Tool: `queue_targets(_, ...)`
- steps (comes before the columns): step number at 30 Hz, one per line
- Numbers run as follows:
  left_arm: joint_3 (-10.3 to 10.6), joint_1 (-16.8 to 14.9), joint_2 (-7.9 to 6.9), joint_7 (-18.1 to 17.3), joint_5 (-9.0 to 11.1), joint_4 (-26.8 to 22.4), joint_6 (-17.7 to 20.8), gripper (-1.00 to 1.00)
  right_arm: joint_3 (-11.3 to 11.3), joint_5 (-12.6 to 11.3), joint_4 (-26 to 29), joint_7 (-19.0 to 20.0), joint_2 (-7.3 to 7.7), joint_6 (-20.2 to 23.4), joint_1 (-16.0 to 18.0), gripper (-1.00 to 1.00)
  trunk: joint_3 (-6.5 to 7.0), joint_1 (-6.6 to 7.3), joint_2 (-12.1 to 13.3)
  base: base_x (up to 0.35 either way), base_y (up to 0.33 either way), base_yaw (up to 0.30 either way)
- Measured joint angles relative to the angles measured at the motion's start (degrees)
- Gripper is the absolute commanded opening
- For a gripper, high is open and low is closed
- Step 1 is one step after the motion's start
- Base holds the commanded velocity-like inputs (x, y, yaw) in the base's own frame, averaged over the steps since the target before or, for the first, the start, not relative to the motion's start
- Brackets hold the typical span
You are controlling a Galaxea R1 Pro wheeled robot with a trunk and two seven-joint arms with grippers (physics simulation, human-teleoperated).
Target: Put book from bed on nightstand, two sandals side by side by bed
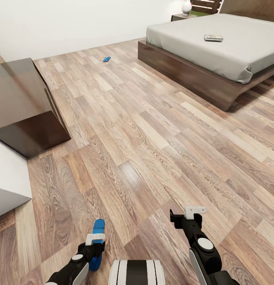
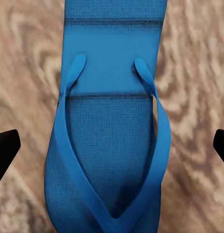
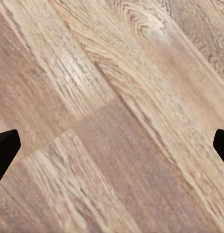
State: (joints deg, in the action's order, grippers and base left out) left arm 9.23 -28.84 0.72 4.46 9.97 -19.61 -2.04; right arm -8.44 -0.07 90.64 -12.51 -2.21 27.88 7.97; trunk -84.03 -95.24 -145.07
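where the left hand (image 1: 95, 238) hangs low over the wood-plank floor (image 1: 152, 150), a bright-blue sandal (image 1: 97, 242) lies flat directly under it, its long axis running away from the robot toward the far wall. from the left wrist view the sandal (image 2: 109, 141) shows a slim textured sole with a v-shaped thong strap; the strap's two arms spread toward one end and meet in a point at the other, and two dark seams cross the sole. that hand's fingers (image 2: 5, 150) stand spread wide to either side of the sole, not touching it.

the second sandal (image 1: 106, 59) lies well apart, far across the floor near the white wall, a small blue sliver set at a slant to the planks.

the book (image 1: 213, 38) rests flat on the light-grey mattress of the bed (image 1: 200, 77), its long side lying roughly across the bed. a nightstand (image 1: 178, 17) stands just beside the bed's head end with a white vase (image 1: 186, 7) on top.

the right hand (image 1: 190, 215) hovers over bare planks with its fingers (image 3: 5, 150) spread and nothing between them. a dark-brown cabinet (image 1: 22, 107) stands at the left.
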Motion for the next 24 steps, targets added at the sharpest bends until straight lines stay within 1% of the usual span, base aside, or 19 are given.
queue_targets(11,-0.04,-0.06,-0.24,0.03,0.0,-2.39,0.11,1.0,0.0,0.0,0.0,0.0,0.0,0.0,0.0,1.0,0.0,0.0,0.0,0.0,0.0,0.0)
queue_targets(18,-0.05,-0.51,-0.34,0.04,-0.01,-2.79,0.14,1.0,0.0,0.0,0.0,0.01,0.0,0.0,0.0,1.0,0.0,0.0,0.0,0.0,0.0,0.0)
queue_targets(24,-0.05,-1.06,-0.39,0.05,0.0,-2.92,0.2,1.0,0.05,0.0,0.0,0.06,0.0,-0.04,0.0,1.0,-1.32,-0.16,-0.08,0.0,0.0,0.0)
